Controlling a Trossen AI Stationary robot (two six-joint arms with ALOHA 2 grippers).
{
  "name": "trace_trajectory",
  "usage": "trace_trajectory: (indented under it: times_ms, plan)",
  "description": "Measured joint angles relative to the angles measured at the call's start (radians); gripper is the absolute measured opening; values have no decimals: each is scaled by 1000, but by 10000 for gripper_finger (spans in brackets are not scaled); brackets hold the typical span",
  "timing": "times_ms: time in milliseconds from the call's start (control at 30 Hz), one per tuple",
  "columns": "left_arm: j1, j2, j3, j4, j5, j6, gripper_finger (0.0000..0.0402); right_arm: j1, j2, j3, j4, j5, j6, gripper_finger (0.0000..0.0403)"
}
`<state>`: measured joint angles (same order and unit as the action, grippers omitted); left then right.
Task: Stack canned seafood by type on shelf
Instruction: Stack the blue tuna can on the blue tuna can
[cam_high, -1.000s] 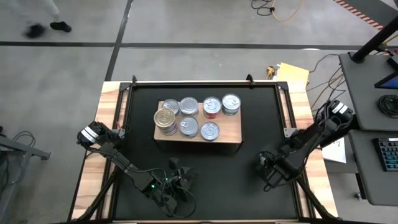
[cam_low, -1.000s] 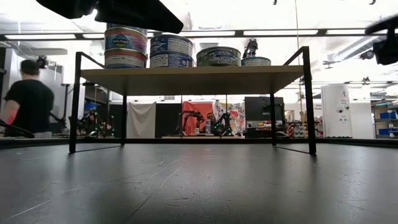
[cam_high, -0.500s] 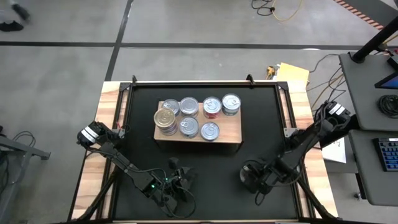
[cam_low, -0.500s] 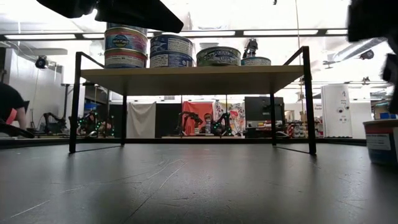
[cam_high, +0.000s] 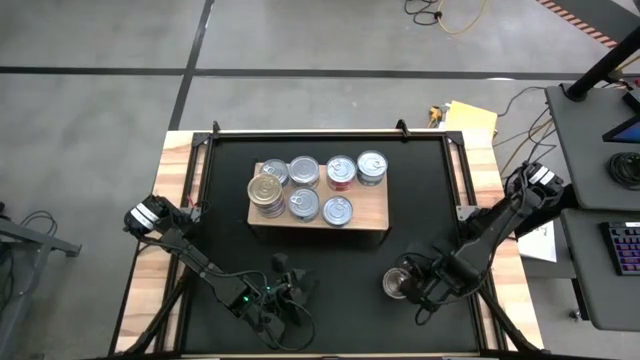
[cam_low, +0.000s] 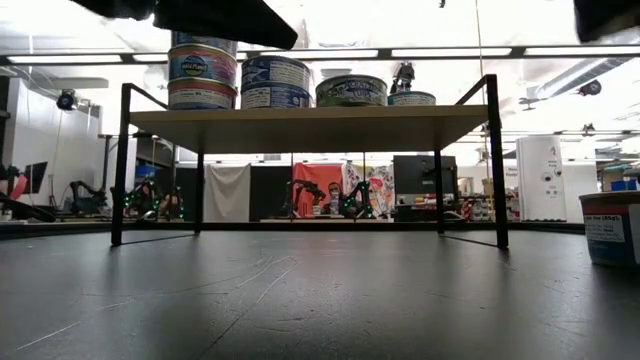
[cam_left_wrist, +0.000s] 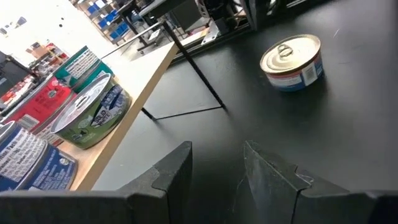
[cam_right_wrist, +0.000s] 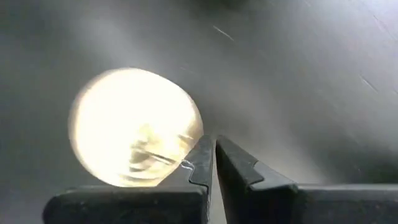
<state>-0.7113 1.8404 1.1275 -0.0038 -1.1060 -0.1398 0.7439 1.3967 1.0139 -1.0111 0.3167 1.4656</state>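
Right gripper (cam_high: 420, 288), clenched empty, hovered beside a lone gold-lidded can (cam_high: 398, 283) on the mat (cam_high: 340, 260). Seven can tops showed on the shelf (cam_high: 370, 212); left gripper (cam_left_wrist: 217, 171) stood part-open, holding nothing.

The shelf (cam_high: 368, 219) is made of pale, matt wood and is carried on thin black metal legs (cam_low: 123, 165). The tins (cam_high: 318, 188) on it are topped with shiny silver metal lids, one gold (cam_high: 265, 188), and are wrapped in glossy printed labels (cam_low: 203, 66). A loose tin (cam_left_wrist: 292, 61) near the mat's right front corner is capped in bright reflective metal. The black mat (cam_high: 345, 270) is seen as matt, faintly scratched. The table's edges (cam_high: 152, 270) are of bare light wood.
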Motion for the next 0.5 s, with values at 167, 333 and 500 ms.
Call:
trace_trajectory:
  times_ms: [167, 333, 500]
  plan:
    - [0, 0, 0, 45, 69, 9, 131, 23, 0, -81, -34, -84, 117, 12]
    - [1, 0, 0, 79, 230, 11, 131, 26, 18, -170, 145, -140, 122, 12]
    - [1, 0, 0, 95, 339, -7, 131, 21, 53, -203, 415, -93, -9, 12]
